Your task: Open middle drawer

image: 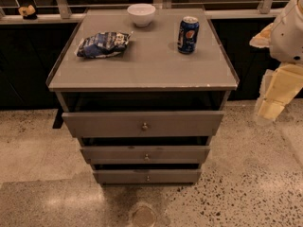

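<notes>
- camera view: we find the grey flat-fronted middle drawer (180, 154) low on the cabinet front, its small round metal knob (146, 157) at the centre, between the taller top drawer (189, 123) and the thin bottom drawer (175, 176).
- the cream gripper (271, 110) hangs at the right edge, with the knob well apart, lower and to its left. it is spread wide open.
- we judge the risk to be catching a neighbouring drawer, since the three fronts sit close together, or slipping off so small a knob.

Dim, warm light here, coming from above: the cabinet top (142, 65) carries a soft sheen along its front. Deep shadow fills the gaps above each front, the middle drawer (180, 154) included. The floor (33, 160) is paler at left. The gripper (271, 109), at the right edge, glows yellowish against a black background
</notes>
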Controlling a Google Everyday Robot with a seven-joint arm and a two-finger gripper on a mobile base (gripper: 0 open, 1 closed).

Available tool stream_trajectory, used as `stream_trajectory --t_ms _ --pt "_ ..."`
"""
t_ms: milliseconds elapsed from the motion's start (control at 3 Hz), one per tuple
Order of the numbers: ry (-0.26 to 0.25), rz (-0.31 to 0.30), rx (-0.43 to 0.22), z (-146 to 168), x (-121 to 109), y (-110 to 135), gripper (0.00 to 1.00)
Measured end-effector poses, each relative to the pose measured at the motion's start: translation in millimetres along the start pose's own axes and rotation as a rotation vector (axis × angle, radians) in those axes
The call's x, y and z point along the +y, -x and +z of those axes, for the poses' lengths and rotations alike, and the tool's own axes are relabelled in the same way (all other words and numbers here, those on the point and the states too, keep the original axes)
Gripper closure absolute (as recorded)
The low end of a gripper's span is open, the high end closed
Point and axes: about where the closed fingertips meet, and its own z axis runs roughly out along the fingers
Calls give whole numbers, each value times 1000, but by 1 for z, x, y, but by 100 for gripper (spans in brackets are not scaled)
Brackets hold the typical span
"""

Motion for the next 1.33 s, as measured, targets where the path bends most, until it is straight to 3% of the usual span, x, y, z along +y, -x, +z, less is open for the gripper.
stream_trajectory --t_ms 333,667,1000,1333 --pt "-15 0 -4 -3 3 -3 0" --pt "-46 -41 -2 0 25 -8 0" --pt "-64 -79 -16 29 58 -21 0" --pt "-66 -94 -32 78 84 -39 0"
